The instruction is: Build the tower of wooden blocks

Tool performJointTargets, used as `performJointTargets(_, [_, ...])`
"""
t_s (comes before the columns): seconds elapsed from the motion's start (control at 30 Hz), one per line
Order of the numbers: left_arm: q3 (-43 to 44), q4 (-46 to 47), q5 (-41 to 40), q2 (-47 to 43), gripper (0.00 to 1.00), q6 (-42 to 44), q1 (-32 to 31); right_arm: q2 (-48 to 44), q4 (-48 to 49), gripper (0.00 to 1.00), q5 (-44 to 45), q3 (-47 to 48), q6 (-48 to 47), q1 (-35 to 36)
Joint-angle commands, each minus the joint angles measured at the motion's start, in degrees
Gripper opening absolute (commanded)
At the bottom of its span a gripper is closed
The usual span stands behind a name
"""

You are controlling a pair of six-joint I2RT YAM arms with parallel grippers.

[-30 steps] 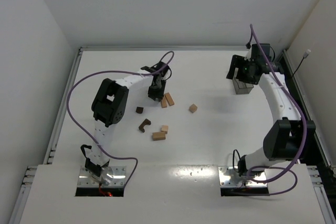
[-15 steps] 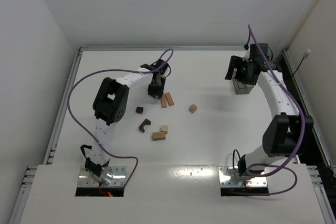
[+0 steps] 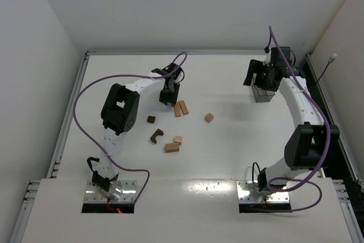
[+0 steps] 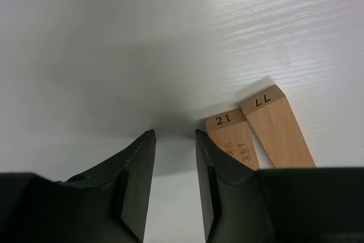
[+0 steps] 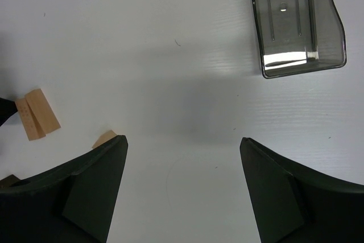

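Wood blocks (image 3: pixel 172 147) lay scattered mid-frame; left gripper (image 4: pixel 174 139) sat barely parted, seemingly empty, beside two tan bars (image 4: pixel 276 126); right gripper (image 5: pixel 183 143) gaped wide, empty

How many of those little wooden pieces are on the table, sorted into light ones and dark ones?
Light tan blocks: 5
Dark brown blocks: 2
Total: 7
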Motion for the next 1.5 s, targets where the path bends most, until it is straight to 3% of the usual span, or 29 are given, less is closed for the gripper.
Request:
performJointTargets(0.0, [0.9, 0.2, 1.7, 1.8, 0.32, 0.1, 0.5, 0.3, 1.9, 0.77, -0.7, 2.3, 0.2, -0.3])
performJointTargets(0.37, [2.4, 0.2, 2.3, 2.8, 0.42, 0.6, 0.5, 0.3, 1.9, 0.77, -1.2, 1.3, 0.2, -0.3])
performJointTargets(1.07, [1.9, 0.2, 3.4, 1.8, 0.49, 0.6, 0.5, 0.3, 2.4, 0.77, -1.7, 0.7, 0.7, -0.3])
performJointTargets(1.17, [1.4, 0.2, -1.1, 1.1, 0.25, -0.8, 0.5, 0.3, 2.4, 0.77, -2.3, 0.7, 0.7, -0.3])
performJointTargets(1.2, [0.7, 0.2, -1.6, 0.3, 0.11, -0.8, 0.5, 0.3, 2.4, 0.77, -2.3, 0.7, 0.7, -0.3])
performJointTargets(1.23, [0.7, 0.2, -2.1, -0.7, 0.06, -0.8, 0.5, -0.2, 3.0, 0.77, -2.3, 0.7, 0.7, -0.3])
performJointTargets(1.3, [-1.7, 0.2, -2.1, -1.7, 0.0, -0.8, 0.5, -0.2, 3.0, 0.77, -2.8, 0.7, 0.7, -0.3])
performJointTargets(1.47, [-6.9, 0.2, -0.6, -5.5, 0.0, -0.8, 0.5, -0.2, 3.0, 0.77, -4.3, -0.3, 0.7, 0.9])
